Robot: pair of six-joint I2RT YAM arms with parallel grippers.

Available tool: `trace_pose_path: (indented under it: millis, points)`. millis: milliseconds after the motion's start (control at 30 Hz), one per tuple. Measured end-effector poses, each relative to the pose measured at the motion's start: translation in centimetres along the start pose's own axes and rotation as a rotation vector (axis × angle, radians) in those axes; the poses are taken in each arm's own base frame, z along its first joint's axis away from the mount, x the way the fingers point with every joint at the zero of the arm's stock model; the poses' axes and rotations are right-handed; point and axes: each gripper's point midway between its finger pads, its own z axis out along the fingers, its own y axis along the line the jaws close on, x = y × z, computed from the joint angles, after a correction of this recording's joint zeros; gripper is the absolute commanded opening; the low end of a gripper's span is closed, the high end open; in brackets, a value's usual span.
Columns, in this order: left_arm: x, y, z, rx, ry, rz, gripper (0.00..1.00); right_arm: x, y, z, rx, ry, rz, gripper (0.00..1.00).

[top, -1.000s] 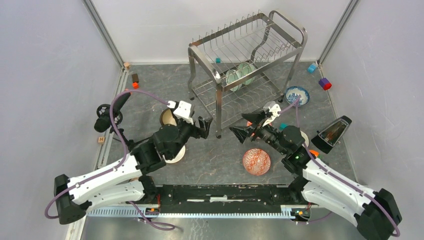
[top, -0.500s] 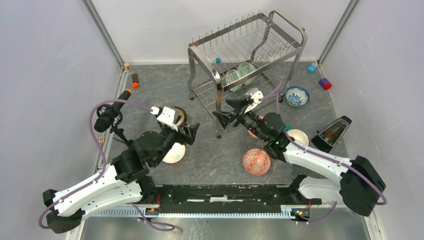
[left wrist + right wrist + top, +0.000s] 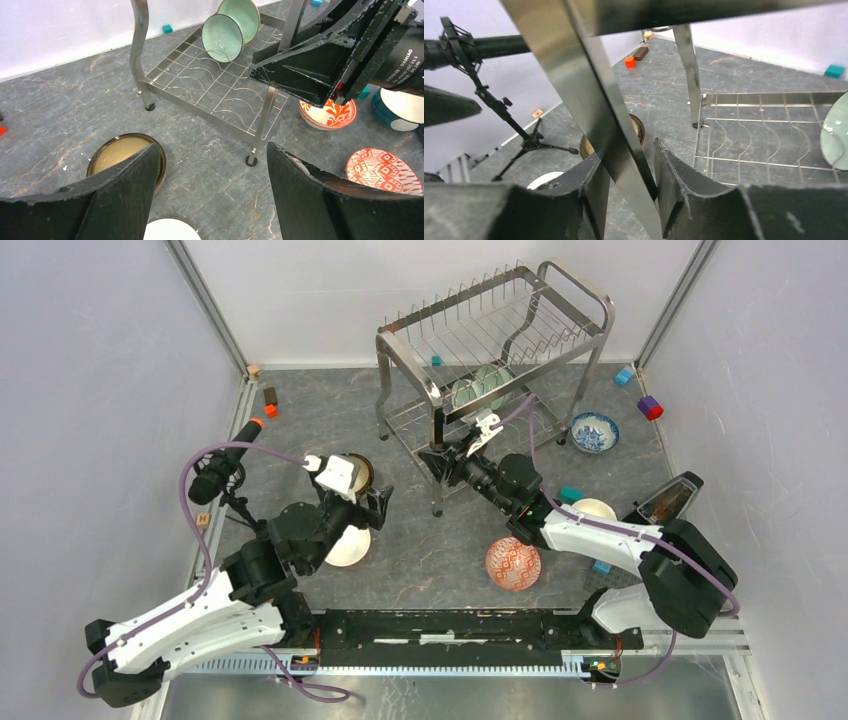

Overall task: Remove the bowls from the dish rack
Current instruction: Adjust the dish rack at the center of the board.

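Post of dish rack (image 3: 601, 125) between fingers of right claw (image 3: 626, 152), grip unclear, left claw (image 3: 211, 150) spread apart

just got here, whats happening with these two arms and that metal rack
Two arms are there to unload bowls from the dish rack. The right gripper has its jaws either side of the rack's front leg, close against it; a firm clamp can't be confirmed. The left gripper hangs open and empty over the table by the brown bowl. Two pale green bowls stand in the lower tier. A white bowl, a red patterned bowl and a blue-and-white bowl sit on the table.
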Motion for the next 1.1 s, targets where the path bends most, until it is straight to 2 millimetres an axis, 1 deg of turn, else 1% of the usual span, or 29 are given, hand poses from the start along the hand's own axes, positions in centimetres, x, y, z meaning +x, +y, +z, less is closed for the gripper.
trace_pose_path:
  millis: [67,167,300,433,567,733,867,967,1100]
  points:
    - [-0.2,0.3,-0.1,-0.009,-0.007,0.001,0.85,0.1,-0.4,0.0,0.014,-0.001,-0.016,0.25]
    - [-0.1,0.7,-0.2,-0.028,-0.014,0.000,0.85,0.0,-0.7,0.0,0.016,-0.005,-0.108,0.14]
    - [0.4,1.1,-0.2,-0.052,-0.018,0.009,0.85,-0.1,-0.7,-0.3,0.020,-0.004,-0.105,0.03]
    - [0.4,1.4,0.1,-0.077,-0.021,0.009,0.90,-0.3,-0.8,-1.8,0.025,0.012,-0.120,0.00]
    - [-0.1,2.0,0.6,-0.133,-0.044,0.015,0.92,-0.5,-0.8,-4.1,0.029,0.030,-0.140,0.00]
    - [0.4,1.8,2.8,-0.180,-0.028,0.067,0.93,-0.6,-0.7,-6.3,0.027,0.042,-0.156,0.00]
    - [1.6,1.8,5.5,-0.213,0.002,0.100,0.94,-0.7,-0.6,-7.4,0.022,0.046,-0.165,0.00]
    - [2.3,2.6,7.7,-0.237,0.014,0.102,0.94,-0.7,-0.6,-7.7,0.020,0.049,-0.171,0.00]
    - [1.8,4.3,10.1,-0.272,-0.027,0.067,0.93,-0.7,-0.6,-7.8,0.016,0.050,-0.175,0.00]
